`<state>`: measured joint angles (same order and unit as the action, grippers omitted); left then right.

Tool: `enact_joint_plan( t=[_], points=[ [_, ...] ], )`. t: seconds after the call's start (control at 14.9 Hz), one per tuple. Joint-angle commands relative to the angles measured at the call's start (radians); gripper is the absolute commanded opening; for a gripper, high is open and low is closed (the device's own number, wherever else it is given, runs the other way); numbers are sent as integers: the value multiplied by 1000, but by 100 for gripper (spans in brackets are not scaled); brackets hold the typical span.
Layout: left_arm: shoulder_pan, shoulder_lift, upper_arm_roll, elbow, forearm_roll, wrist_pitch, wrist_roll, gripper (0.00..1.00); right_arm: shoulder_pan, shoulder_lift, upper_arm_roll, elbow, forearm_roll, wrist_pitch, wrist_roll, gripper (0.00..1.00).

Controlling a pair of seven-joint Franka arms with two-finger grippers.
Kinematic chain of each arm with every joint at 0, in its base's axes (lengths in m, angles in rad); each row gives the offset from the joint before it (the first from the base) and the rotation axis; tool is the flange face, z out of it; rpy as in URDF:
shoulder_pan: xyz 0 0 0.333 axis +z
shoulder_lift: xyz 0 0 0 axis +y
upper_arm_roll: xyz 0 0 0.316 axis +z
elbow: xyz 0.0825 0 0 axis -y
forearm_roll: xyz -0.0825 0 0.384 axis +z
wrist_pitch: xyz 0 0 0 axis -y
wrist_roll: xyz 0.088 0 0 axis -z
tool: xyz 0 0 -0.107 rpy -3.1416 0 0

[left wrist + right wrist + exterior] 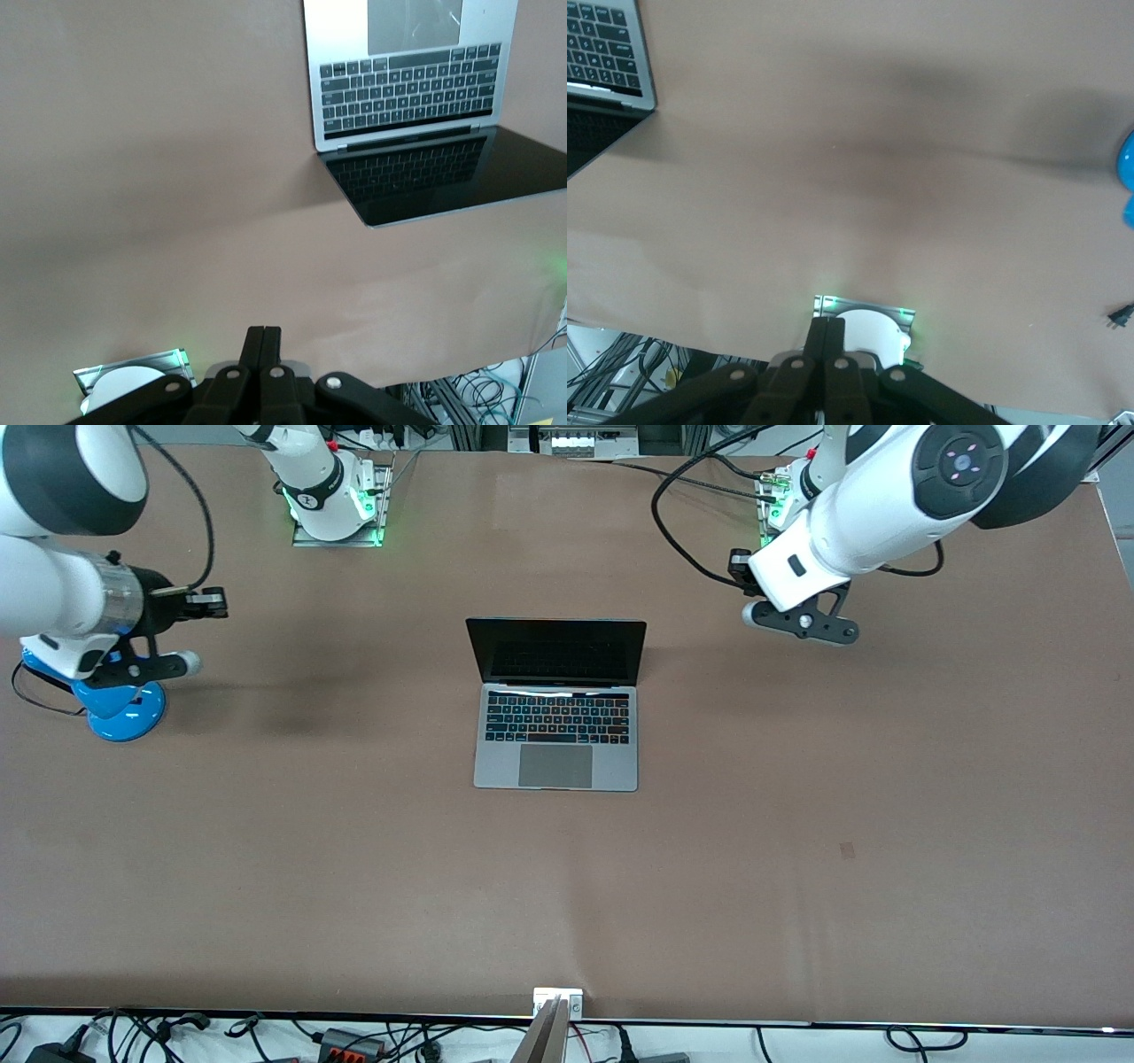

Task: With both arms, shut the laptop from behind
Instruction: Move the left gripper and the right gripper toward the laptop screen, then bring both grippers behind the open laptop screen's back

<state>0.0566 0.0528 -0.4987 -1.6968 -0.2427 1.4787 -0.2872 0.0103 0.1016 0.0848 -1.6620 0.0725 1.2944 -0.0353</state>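
Observation:
The silver-grey laptop (556, 726) stands open in the middle of the table, its black screen upright and facing the front camera. It also shows in the left wrist view (407, 88) and partly in the right wrist view (602, 53). My left gripper (740, 571) hangs in the air over bare table beside the laptop, toward the left arm's end, with its fingers pressed together and empty (263, 335). My right gripper (213, 602) hangs over the table toward the right arm's end, well apart from the laptop, also shut and empty (827, 326).
A blue round-based object (124, 708) stands on the table under the right arm; its edge shows in the right wrist view (1127, 173). The arm bases (337, 509) (780, 505) stand along the table edge farthest from the front camera. Cables lie along both long edges.

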Motion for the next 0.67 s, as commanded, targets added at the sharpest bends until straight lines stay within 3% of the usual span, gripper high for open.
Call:
enact_joint_plan(
  t=[0.0,0.34,0.61],
  points=[
    [8,-27,-43,-76,-27,67,5,1,66,-42,0,-36,62,6,118,0],
    [8,-71,-118,-197,-75,176,-1,1,212,-46,0,-58,67,68,247,0],
    [6,-102,-135,-294,-170,250,-6,1,325,-121,0,-214,67,219,331,0]
  ],
)
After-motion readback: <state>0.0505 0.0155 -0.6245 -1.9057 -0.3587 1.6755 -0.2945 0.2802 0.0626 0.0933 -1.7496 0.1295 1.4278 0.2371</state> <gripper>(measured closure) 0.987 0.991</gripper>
